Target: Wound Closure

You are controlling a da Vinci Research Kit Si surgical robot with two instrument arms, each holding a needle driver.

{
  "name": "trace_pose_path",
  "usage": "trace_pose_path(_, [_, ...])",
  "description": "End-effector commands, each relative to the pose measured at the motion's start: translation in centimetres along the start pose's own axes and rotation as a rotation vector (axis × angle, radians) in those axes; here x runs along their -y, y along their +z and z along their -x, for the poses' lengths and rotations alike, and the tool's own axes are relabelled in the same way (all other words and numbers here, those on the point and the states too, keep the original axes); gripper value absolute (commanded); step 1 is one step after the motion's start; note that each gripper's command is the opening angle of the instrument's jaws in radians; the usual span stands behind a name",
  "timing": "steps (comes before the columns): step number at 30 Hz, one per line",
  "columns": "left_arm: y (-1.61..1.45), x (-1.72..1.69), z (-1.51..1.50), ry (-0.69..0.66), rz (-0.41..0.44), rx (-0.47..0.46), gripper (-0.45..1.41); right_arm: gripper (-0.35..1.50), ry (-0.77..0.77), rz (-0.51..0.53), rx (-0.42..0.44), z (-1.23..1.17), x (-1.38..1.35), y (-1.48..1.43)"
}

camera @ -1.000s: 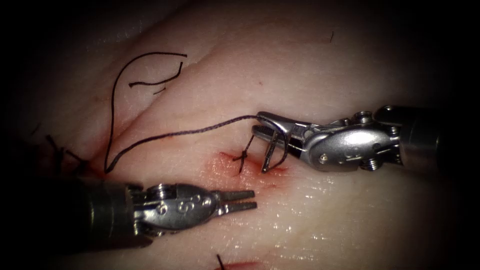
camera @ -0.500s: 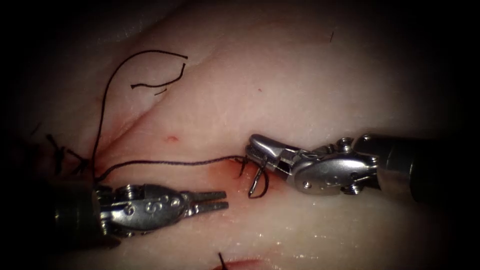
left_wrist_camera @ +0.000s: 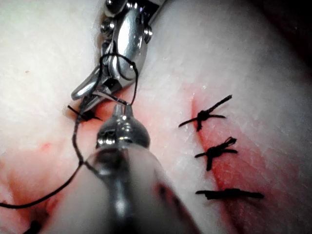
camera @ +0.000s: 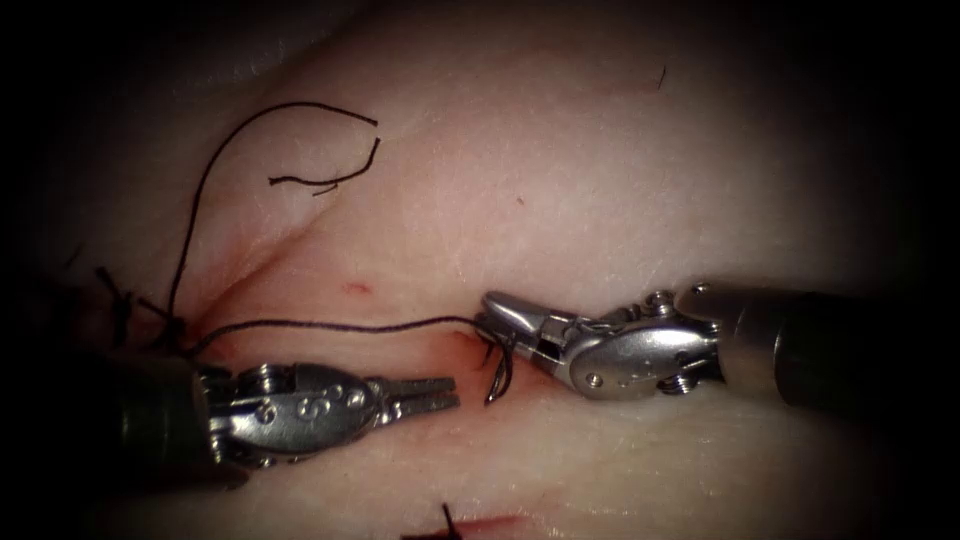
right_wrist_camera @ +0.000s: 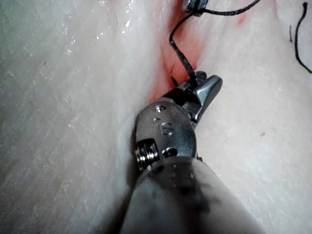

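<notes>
"What does the right tool hold?"

"Its jaws pinch the thread by the cut. The needle hangs there, out of the tissue."

"And the left tool?"

"Nearly closed, holding nothing. The needle looks thin, stiff and slippery; best to grab its middle."

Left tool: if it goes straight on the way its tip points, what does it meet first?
Probably the needle hanging from the right tool, just beyond the left tool tips; the right tool comes next. Depth is unclear, so it might pass over or under the needle.
</notes>
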State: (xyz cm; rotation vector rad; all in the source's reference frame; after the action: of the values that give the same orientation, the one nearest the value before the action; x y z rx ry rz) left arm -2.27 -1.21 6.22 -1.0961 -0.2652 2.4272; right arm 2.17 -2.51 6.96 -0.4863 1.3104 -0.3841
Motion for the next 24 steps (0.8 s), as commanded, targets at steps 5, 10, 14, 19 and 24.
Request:
trace_pose_path(5, [0.10, 0.02, 0.00, -0.002, -0.004, 0.001, -0.03, -0.35, 0.028, -0.017, 0.015, 0.03, 0.08, 0.04])
trace_pose_path(10, [0.15, 0.02, -0.04, -0.009, -0.012, 0.003, -0.05, -0.35, 0.077, -0.020, 0.031, 0.10, 0.15, -0.02])
trace_pose_path(14, [0.25, 0.04, -0.10, -0.004, -0.020, 0.004, -0.05, -0.35, 0.116, -0.027, 0.049, 0.18, 0.21, -0.02])
trace_pose_path(19, [0.32, 0.05, -0.14, 0.005, -0.017, 0.003, -0.07, -0.35, 0.143, -0.050, 0.054, 0.26, 0.36, -0.04])
trace_pose_path(24, [0.32, 0.05, -0.13, 0.006, -0.017, 0.003, -0.08, -0.35, 0.151, -0.051, 0.059, 0.28, 0.39, -0.12])
